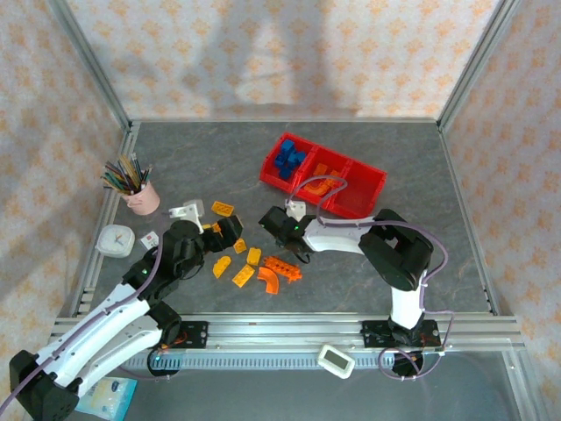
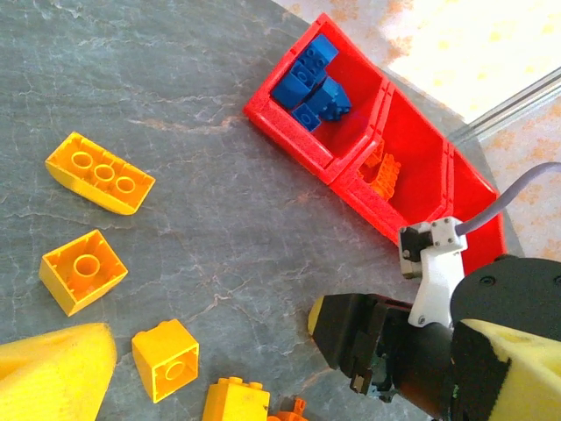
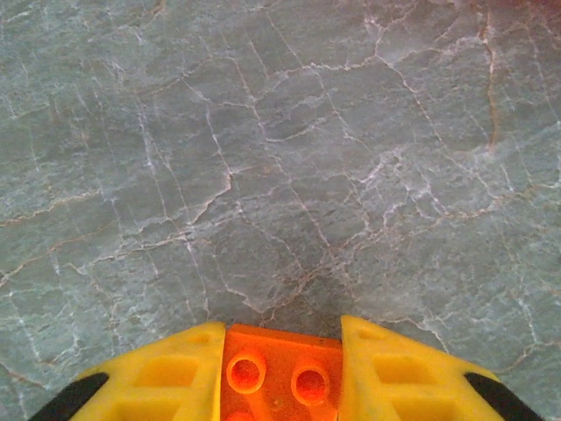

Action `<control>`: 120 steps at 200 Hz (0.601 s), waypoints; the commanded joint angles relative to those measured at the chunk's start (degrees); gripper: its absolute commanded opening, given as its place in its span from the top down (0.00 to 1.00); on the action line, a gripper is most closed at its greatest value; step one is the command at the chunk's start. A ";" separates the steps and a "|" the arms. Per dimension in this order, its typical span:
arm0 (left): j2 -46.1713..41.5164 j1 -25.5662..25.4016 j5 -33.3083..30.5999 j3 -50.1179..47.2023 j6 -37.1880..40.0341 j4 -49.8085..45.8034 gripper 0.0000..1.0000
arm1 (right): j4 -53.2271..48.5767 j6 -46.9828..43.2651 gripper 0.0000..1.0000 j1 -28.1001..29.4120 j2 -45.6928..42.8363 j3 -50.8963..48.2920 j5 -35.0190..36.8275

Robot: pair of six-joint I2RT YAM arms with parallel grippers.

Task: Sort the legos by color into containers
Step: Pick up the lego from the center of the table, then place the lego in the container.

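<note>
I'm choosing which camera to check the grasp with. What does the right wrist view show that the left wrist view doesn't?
Right wrist view: an orange brick pinched in the right gripper, studs toward the camera. Left wrist view: the red tray with blue bricks in its end compartment and orange ones in the middle compartment, plus loose yellow-orange bricks lying beside it. Shared: the grey marbled tabletop.

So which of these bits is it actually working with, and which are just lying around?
Part of the job: loose yellow and orange bricks, blue bricks, red tray, orange brick pinched in the right claw.
Just lying about: pink cup of pencils, white clock, white gadget.
</note>
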 commanded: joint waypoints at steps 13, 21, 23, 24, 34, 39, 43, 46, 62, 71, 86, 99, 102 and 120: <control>2.08 0.36 0.64 2.02 0.45 2.05 0.01 | 0.92 -2.14 0.71 -2.12 -3.51 0.11 0.14; 2.76 0.36 0.79 2.38 0.69 2.41 0.01 | 0.66 -2.75 0.71 -2.77 -4.05 0.55 0.50; 2.92 0.32 0.86 2.41 0.73 2.50 0.01 | 0.59 -2.92 0.71 -2.90 -4.22 0.64 0.59; 2.97 0.34 0.88 2.46 0.78 2.53 0.01 | 0.60 -2.97 0.71 -2.99 -4.29 0.67 0.62; 3.77 0.36 1.11 2.82 0.99 2.91 0.01 | 0.27 -3.84 0.71 -3.87 -5.02 1.16 0.75; 4.18 0.36 1.22 2.99 1.13 3.08 0.01 | 0.09 -4.33 0.71 -4.40 -5.43 1.45 0.81; 4.52 0.36 1.33 3.10 1.22 3.33 0.01 | -0.03 -4.68 0.71 -4.80 -5.65 1.66 0.82; 4.71 0.36 1.39 3.20 1.28 3.48 0.01 | -0.16 -4.90 0.71 -5.11 -5.94 1.82 0.79; 5.94 0.36 1.90 3.61 1.61 4.34 0.01 | -0.68 -6.67 0.71 -7.04 -7.01 2.85 1.34; 6.67 0.36 2.19 3.90 1.78 4.87 0.01 | -1.07 -7.64 0.71 -8.36 -7.50 3.68 1.98; 8.19 0.36 2.80 4.48 2.19 5.82 0.01 | -1.55 -9.21 0.71 -11.06 -8.11 5.08 2.36; 9.65 0.36 3.25 5.15 2.53 6.69 0.01 | -0.93 -10.71 0.71 -13.53 -8.41 6.06 2.45; 10.03 0.34 3.45 5.35 2.62 6.87 0.01 | -0.89 -11.00 0.71 -14.12 -8.33 6.36 2.40; 12.27 0.32 3.96 6.48 3.15 8.28 0.01 | -0.74 -12.61 0.71 -17.70 -7.14 8.79 1.86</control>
